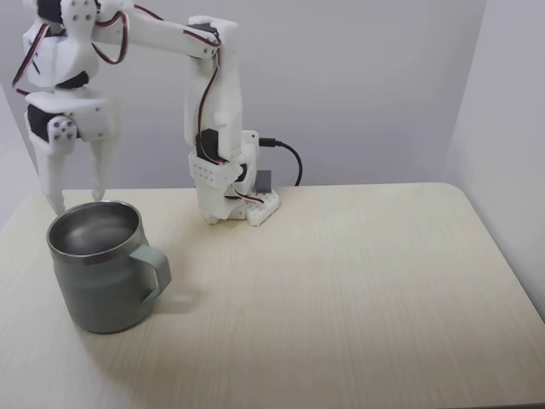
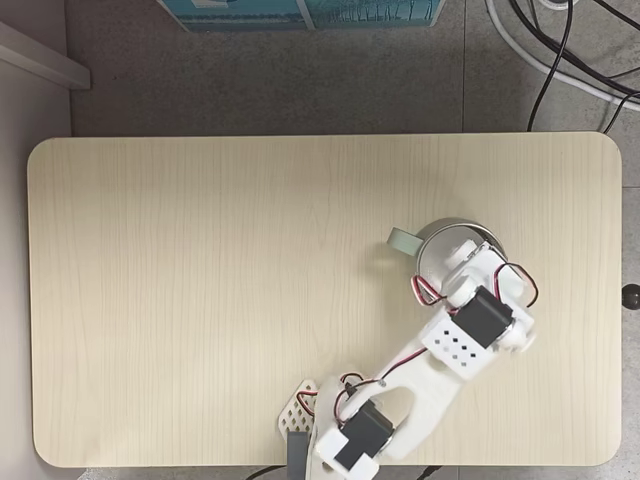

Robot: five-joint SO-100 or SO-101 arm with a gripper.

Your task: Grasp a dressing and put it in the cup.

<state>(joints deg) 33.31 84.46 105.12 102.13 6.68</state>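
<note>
Grey-green with a shiny steel rim and inside, the cup (image 1: 98,277) stands upright on the pale wood-grain bench (image 1: 341,298), its mouth facing straight up and its chunky handle (image 1: 155,273) sticking out toward the right and a little toward the near edge in a fixed view from the front. In that view the cup sits at the left of the bench; in a fixed view from above it (image 2: 440,232) lies at the right side, partly under the arm, with the handle (image 2: 403,240) pointing left. The cup's inside, as far as it can be seen from the front, is bare steel; the dressing cannot be made out in either fixed view. The white hand (image 1: 78,199) hangs above the far left rim of the cup, pointing down, its two fingers spread apart with a clear gap between them and nothing gripped; the left fingertip (image 1: 58,203) comes down close to the rim, though whether it touches cannot be told. From above, the hand (image 2: 462,258) is over the cup's opening. The arm's base (image 1: 232,200) stands at the far side of the bench, well apart from the cup, with a black cable (image 1: 288,158) running from it.
</note>
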